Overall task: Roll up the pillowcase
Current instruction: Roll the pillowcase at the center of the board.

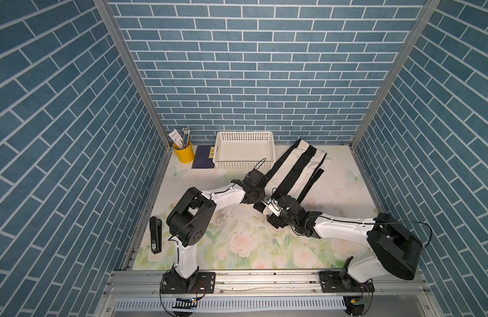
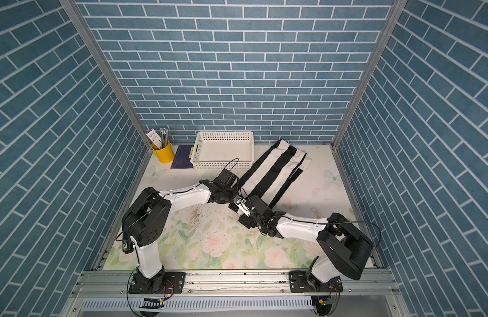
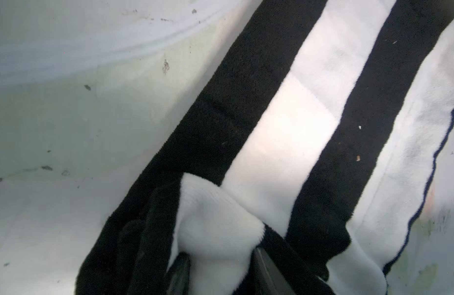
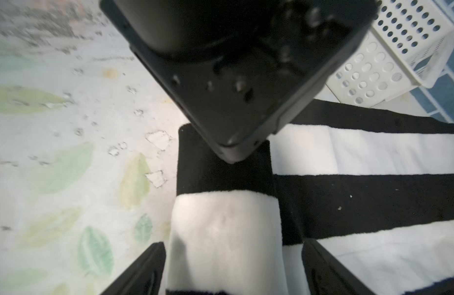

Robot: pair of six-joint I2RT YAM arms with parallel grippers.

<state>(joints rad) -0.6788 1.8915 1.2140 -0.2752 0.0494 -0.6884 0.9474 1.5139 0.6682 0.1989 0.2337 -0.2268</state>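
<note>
The pillowcase (image 1: 295, 170), striped black and cream-white, lies aslant from the back right toward the middle in both top views, its near end curled into a short roll (image 4: 223, 229). My left gripper (image 3: 221, 270) is part open around a white fold of that near end; its black body (image 4: 233, 76) hangs over the roll in the right wrist view. My right gripper (image 4: 233, 268) is open, one finger on each side of the roll, not pinching it. In a top view both grippers meet at the cloth's near end, left (image 1: 262, 199) and right (image 1: 266, 210).
A white plastic basket (image 1: 244, 149) stands at the back, just left of the cloth's far end. A dark blue notebook (image 1: 203, 156) and a yellow cup of pencils (image 1: 183, 153) sit at the back left. A black stapler (image 1: 155, 234) lies by the left wall.
</note>
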